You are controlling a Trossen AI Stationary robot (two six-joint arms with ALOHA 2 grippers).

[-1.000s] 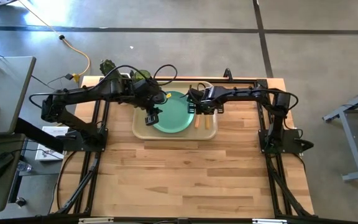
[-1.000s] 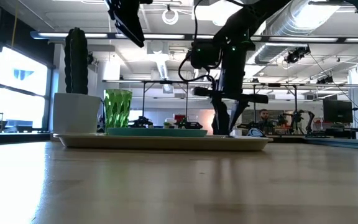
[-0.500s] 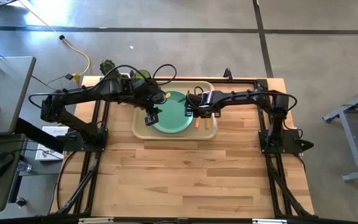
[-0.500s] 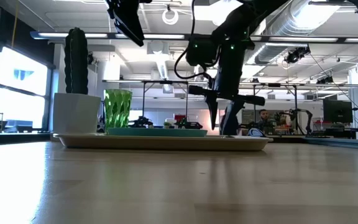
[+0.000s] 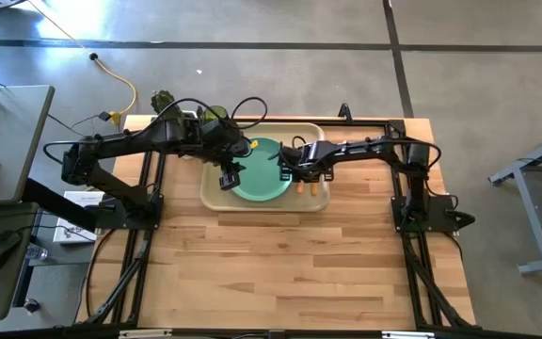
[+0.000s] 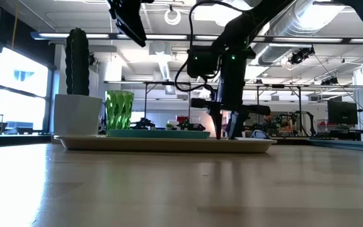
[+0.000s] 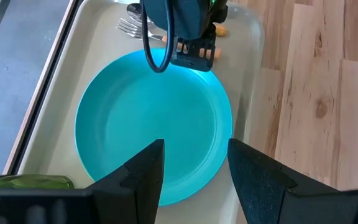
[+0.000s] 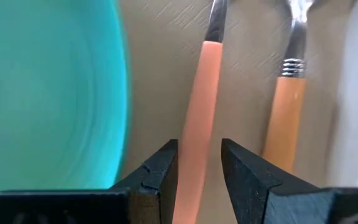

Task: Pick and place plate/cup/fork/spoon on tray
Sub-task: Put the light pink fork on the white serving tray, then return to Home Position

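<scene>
The beige tray (image 5: 209, 200) holds the teal plate (image 5: 260, 175), the green cup (image 6: 119, 110) and two orange-handled utensils (image 5: 313, 186) lying side by side to the plate's right. Fork tines (image 7: 128, 28) show beside the plate. My right gripper (image 8: 199, 155) points down, low over the tray (image 6: 169, 144), and is open. Its fingers stand on either side of the orange handle (image 8: 199, 106) nearest the plate. The second handle (image 8: 283, 118) lies beside it. My left gripper (image 7: 194, 168) hangs open, high above the plate (image 7: 154, 124).
A white square pot with a dark cactus (image 6: 77, 94) stands at the tray's far left, beside the cup. Bare wooden tabletop (image 5: 290, 273) stretches from the tray to the near edge. Black frame rails (image 5: 149, 226) run along both sides of the table.
My right gripper has sunk toward the tray and shifted a little toward the plate and the table's near edge, its fingertips now close to the tray floor over the utensils. Its finger gap looks unchanged.
</scene>
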